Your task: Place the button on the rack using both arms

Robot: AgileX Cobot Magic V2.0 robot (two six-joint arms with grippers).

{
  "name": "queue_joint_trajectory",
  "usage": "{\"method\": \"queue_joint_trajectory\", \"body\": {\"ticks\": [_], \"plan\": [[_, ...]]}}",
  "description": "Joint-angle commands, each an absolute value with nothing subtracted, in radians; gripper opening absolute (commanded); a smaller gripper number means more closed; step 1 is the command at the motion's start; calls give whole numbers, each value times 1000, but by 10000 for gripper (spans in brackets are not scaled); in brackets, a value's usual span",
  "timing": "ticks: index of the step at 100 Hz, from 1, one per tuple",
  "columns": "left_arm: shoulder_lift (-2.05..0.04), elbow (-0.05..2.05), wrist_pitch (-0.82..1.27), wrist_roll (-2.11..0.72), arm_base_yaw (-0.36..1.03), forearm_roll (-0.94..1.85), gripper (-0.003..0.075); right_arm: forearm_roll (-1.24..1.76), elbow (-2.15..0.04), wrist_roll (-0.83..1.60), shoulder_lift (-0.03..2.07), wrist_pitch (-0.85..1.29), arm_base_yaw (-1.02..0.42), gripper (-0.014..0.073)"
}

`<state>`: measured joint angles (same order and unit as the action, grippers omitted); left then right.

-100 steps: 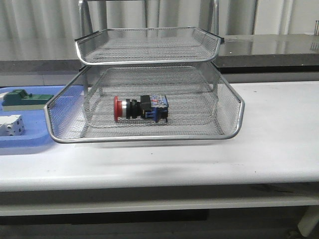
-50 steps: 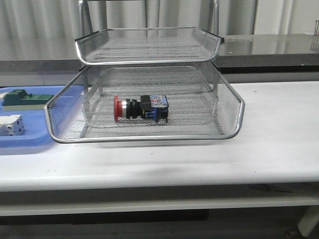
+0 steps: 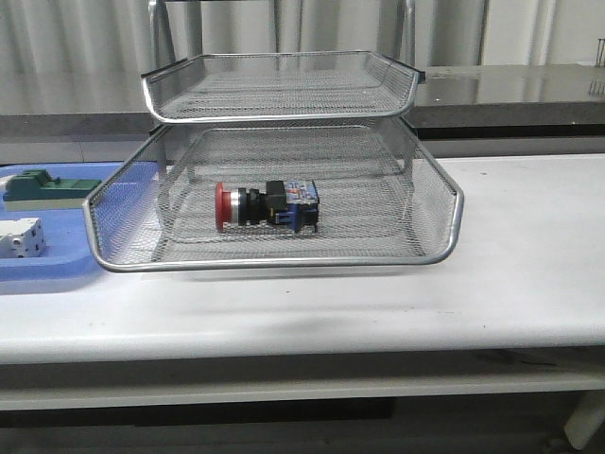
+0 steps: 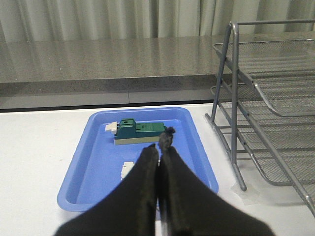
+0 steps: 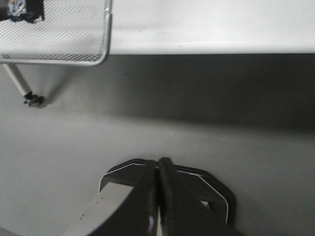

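Observation:
The button (image 3: 266, 205), red cap to the left and blue block to the right, lies on its side in the lower tray of the silver wire-mesh rack (image 3: 444, 246), near its front. A corner of the button (image 5: 22, 10) and the rack's tray rim (image 5: 106, 39) show in the right wrist view. Neither arm appears in the front view. My left gripper (image 4: 160, 146) is shut with nothing in it, held above the blue tray beside the rack's legs (image 4: 236, 147). My right gripper (image 5: 158, 164) is shut and empty, higher than the table top, over the floor.
A flat blue tray (image 3: 57, 265) left of the rack holds a green block (image 3: 47, 187) and a white block (image 3: 21, 236). In the left wrist view the blue tray (image 4: 93, 162) carries the green block (image 4: 140, 132). A dark counter (image 3: 510, 95) runs behind the white table (image 3: 529, 265).

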<state>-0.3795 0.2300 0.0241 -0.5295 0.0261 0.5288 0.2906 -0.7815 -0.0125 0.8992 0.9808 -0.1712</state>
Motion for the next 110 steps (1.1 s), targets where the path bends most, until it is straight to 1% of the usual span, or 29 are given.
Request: {"method": "queue_joint_trajectory", "body": {"ticks": [1, 11, 35, 54, 82, 110], "plan": [[-384, 258, -48, -530, 23, 538, -20, 389, -815, 71, 981, 883, -200, -66], [-384, 258, -48, -530, 23, 538, -20, 411, -815, 87, 1073, 817, -267, -66], [-384, 258, -48, -530, 23, 538, -20, 412, -824, 87, 1298, 669, -497, -66], [-384, 258, -48, -530, 23, 538, -20, 412, -865, 87, 1436, 568, -613, -66], [-384, 258, -48, -530, 23, 538, -20, 386, -980, 87, 1575, 514, -700, -66], [-384, 258, -48, -530, 23, 538, -20, 326, -1086, 87, 1665, 509, -704, -66]]}}
